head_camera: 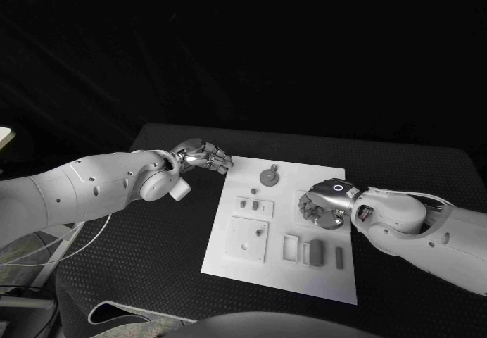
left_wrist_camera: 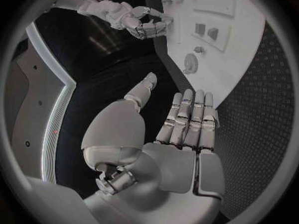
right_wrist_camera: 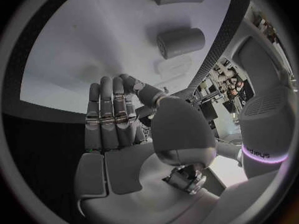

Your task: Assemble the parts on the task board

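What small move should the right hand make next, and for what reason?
Probably keep the right hand where it is and its fingers closed. The hand hovers over the task board, fingers curled; whether it holds a part cannot be told, and opening them could drop one.

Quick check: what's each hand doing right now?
Left hand: open, holds nothing, beside the board.
Right hand: over the board, fingers curled; whether it holds a part cannot be told.

Black table [head_camera: 152, 239] (dotted mat surface); white cable [head_camera: 61, 246] at left edge.
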Available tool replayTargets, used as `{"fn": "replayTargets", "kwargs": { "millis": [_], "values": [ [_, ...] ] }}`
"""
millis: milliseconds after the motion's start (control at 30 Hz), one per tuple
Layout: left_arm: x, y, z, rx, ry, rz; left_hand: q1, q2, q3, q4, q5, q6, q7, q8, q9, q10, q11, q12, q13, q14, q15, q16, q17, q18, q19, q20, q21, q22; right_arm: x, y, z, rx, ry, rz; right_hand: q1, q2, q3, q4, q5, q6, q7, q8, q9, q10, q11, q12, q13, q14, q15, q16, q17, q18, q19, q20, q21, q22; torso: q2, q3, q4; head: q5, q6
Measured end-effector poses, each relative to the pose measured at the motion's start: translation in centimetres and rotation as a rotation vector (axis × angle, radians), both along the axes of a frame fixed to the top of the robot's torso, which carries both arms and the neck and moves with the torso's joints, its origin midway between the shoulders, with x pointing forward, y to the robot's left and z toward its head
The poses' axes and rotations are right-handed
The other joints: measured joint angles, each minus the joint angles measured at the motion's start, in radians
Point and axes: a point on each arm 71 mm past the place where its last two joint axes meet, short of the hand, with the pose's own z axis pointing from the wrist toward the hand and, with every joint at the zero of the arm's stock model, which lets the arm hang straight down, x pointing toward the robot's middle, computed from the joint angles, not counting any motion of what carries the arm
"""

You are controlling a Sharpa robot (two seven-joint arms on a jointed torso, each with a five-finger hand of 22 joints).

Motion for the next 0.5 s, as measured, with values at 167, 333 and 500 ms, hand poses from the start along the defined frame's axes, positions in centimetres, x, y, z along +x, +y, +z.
{"fn": "replayTargets", "kwargs": {
  "millis": [167, 333, 500],
  "values": [
    [0.00, -0.02, 0.00, 0.000, 0.000, -0.001, 0.000, 0.000, 0.000, 0.000, 0.000, 0.000, 0.000, 0.000, 0.000, 0.000, 0.000, 0.000, 0.000, 0.000, 0.000, 0.000, 0.000, 0.000, 0.000, 0.000, 0.000, 0.000, -0.07, 0.09, 0.02, 0.008, -0.007, 0.001, 0.007, 0.007, -0.001, -0.001, 0.000, 0.008, -0.005, 0.000, 0.000, 0.014, -0.004, 0.004, 0.012, 0.011, -0.004, 0.007, 0.013, 0.000, 0.011, 0.000, 0.006, 0.000, 0.000, 0.0001, -0.0003, 0.001, 0.000],
    [0.00, -0.02, 0.00, 0.000, 0.000, -0.001, 0.000, 0.000, 0.000, 0.000, 0.000, 0.000, 0.000, 0.000, 0.001, 0.000, 0.000, 0.000, 0.000, 0.000, 0.000, 0.000, 0.000, 0.000, 0.000, 0.000, 0.000, -0.001, -0.11, 0.11, 0.05, 0.019, -0.009, -0.005, 0.008, 0.008, -0.006, 0.000, 0.000, 0.012, -0.009, 0.000, 0.000, 0.021, -0.011, 0.004, 0.020, 0.019, -0.005, 0.011, 0.020, 0.000, 0.018, -0.001, 0.012, 0.000, 0.000, 0.0000, -0.0002, 0.000, 0.000],
    [-0.01, 0.01, 0.00, 0.000, 0.000, 0.000, 0.000, 0.000, 0.000, 0.000, 0.000, 0.000, 0.000, 0.000, 0.001, 0.000, 0.000, 0.000, 0.000, 0.000, 0.000, 0.000, 0.000, 0.000, 0.000, 0.000, 0.000, -0.001, -0.18, -0.03, 0.16, 0.039, -0.005, -0.022, 0.008, 0.008, -0.007, -0.001, 0.000, 0.016, -0.013, 0.000, 0.000, 0.024, -0.014, 0.004, 0.025, 0.022, -0.009, 0.011, 0.024, 0.000, 0.025, 0.000, 0.012, 0.000, 0.000, -0.0003, 0.0000, -0.001, 0.000]
  ]
}}
